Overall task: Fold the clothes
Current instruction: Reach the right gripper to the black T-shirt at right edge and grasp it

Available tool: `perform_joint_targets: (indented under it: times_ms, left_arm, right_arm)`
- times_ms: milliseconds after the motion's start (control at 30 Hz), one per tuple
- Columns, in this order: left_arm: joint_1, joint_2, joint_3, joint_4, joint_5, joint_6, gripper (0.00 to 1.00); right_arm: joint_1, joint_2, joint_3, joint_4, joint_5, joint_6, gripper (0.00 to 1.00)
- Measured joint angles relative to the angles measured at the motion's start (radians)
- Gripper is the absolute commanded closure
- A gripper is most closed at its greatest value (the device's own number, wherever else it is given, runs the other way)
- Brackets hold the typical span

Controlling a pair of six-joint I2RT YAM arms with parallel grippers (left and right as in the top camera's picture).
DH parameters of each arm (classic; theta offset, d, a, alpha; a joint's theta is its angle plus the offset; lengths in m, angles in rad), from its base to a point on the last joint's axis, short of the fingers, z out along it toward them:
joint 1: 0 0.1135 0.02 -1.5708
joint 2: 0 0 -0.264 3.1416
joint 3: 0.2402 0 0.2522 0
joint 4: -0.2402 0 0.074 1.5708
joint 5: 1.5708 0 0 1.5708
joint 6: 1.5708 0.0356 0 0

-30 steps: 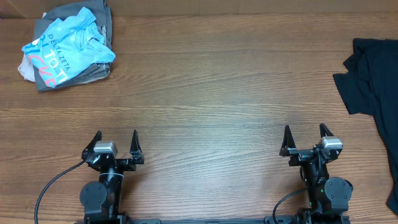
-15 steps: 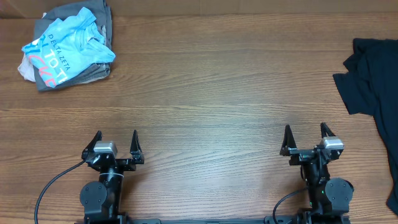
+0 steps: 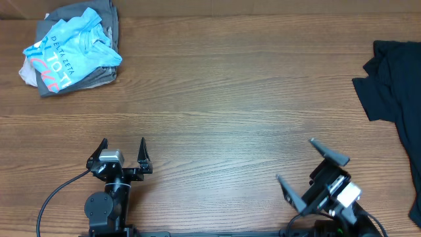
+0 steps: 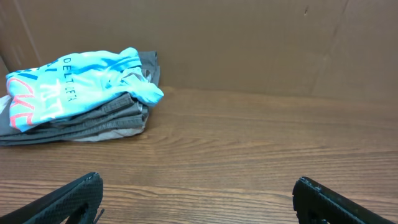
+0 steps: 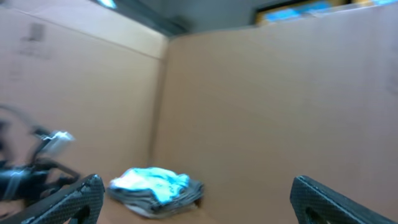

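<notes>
A black T-shirt lies crumpled at the table's right edge, partly out of the overhead view. A pile of folded clothes, with a light blue printed shirt on top, sits at the far left corner; it also shows as the pile in the left wrist view and, blurred, as the pile in the right wrist view. My left gripper rests open near the front edge, nothing between its fingers. My right gripper is open and empty, turned diagonally toward the far left, well apart from the black T-shirt.
Brown cardboard walls stand behind the wooden table. The left arm's base and its cable sit at the front edge. The left arm appears blurred at the left of the right wrist view.
The right arm has swung from pointing straight ahead to a diagonal pose aimed toward the far left, still open. The left arm and the clothes have not moved.
</notes>
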Motion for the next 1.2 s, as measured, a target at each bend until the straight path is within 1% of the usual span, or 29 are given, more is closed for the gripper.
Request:
perform_joint_targets:
  times_ms: [133,267,467,567,633,767,900,1000,1200]
  left_arm:
    - [0.000,0.000,0.000,0.000,0.000,0.000,0.00]
    - [0.000,0.000,0.000,0.000,0.000,0.000,0.00]
    - [0.000,0.000,0.000,0.000,0.000,0.000,0.00]
    - [0.000,0.000,0.000,0.000,0.000,0.000,0.00]
    - [0.000,0.000,0.000,0.000,0.000,0.000,0.00]
    - [0.000,0.000,0.000,0.000,0.000,0.000,0.00]
    - [0.000,0.000,0.000,0.000,0.000,0.000,0.00]
    - [0.000,0.000,0.000,0.000,0.000,0.000,0.00]
    - [0.000,0.000,0.000,0.000,0.000,0.000,0.00]
  right_arm:
    - [0.000,0.000,0.000,0.036,-0.089,0.020,0.00]
    - [0.000,0.000,0.000,0.040,-0.103,0.047,0.00]
    - [0.000,0.000,0.010,0.044,-0.031,0.212,0.00]
    - [0.000,0.000,0.065,0.036,-0.018,0.270,0.00]
    - [0.000,0.000,0.125,-0.005,-0.010,0.296,0.00]
    - [0.000,0.010,0.282,-0.229,-0.001,0.310,0.00]
    - [0.000,0.098,0.451,-0.507,0.025,0.239,0.00]
    - [0.000,0.234,0.583,-0.686,0.078,0.162,0.00]
    - [0.000,0.666,0.899,-1.027,0.293,0.042,0.00]
